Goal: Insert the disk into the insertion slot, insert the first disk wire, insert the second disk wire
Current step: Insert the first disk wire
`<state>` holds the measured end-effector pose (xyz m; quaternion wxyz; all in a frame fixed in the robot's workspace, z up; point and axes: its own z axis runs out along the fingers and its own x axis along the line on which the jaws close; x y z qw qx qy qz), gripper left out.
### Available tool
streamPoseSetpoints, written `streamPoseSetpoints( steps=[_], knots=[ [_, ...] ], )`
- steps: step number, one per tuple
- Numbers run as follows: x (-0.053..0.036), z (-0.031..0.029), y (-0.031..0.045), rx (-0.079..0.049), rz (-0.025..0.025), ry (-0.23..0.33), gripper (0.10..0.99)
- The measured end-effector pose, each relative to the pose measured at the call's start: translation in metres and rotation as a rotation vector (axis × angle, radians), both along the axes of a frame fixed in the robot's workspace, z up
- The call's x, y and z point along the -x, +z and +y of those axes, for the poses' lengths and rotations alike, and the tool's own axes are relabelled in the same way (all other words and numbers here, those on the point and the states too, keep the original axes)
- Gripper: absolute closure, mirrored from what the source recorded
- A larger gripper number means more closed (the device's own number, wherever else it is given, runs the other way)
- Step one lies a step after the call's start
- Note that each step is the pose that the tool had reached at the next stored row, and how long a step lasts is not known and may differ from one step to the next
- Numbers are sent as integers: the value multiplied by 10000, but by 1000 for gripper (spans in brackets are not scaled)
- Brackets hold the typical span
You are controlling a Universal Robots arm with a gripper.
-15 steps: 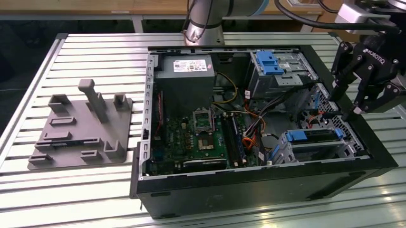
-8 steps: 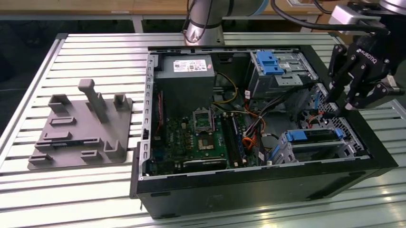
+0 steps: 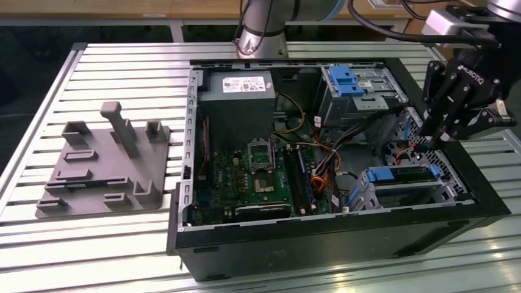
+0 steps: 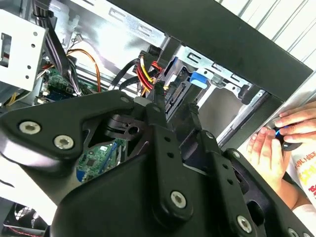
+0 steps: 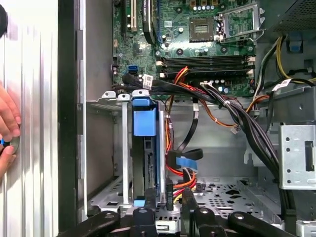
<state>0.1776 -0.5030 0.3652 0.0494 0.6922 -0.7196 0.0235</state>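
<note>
**A:** What takes up the most room?

**B:** A slatted metal table (image 3: 122, 61). On it lies an open black computer case (image 3: 326, 235), running from the centre toward four o'clock in the exterior view. The arm (image 3: 260, 24) rises at twelve o'clock of the case, and a grey plastic fixture (image 3: 97, 177) sits at nine o'clock, well apart from it.

**A:** And inside the case?

**B:** The motherboard (image 3: 260, 177) is at seven o'clock. A tall metal cage with a blue latch (image 3: 358, 91) is at one o'clock. The insertion slot (image 3: 423, 192) is at four o'clock.

**A:** Where is the disk?

**B:** The disk (image 3: 403, 174) is already seated in that slot, its blue carrier uppermost. The first wrist view shows it edge-on (image 5: 146, 163) between the perforated walls.

**A:** And the gripper?

**B:** The gripper (image 3: 429, 141) hangs at three o'clock, tips down just beside the disk's end. In the second wrist view its fingers (image 4: 159, 118) stand a narrow gap apart. A black connector (image 5: 169, 191) with red and yellow wires stands in that gap, and they are not clamped on it.

**A:** Anything smaller?

**B:** A person's hand (image 4: 269, 148) rests on the table outside the case wall.
</note>
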Motion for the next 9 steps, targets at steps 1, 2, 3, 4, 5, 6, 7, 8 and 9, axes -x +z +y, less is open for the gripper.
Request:
streamPoseSetpoints(
  steps=[1, 2, 3, 4, 5, 6, 7, 8, 9],
  knots=[
    [0, -16, -2, -1, 3, -1, 737],
    [1, -28, -4, -3, 5, -2, 753],
    [0, -37, -7, -3, 7, -1, 753],
    [1, -36, -14, -6, 8, -1, 820],
    [1, -36, -20, -4, 9, -1, 820],
    [1, -37, -27, -3, 9, -1, 886],
    [1, -37, -36, -4, 9, -1, 886],
    [1, -37, -44, -3, 10, -1, 886],
    [1, -33, -49, -2, 9, -1, 886]
  ],
)
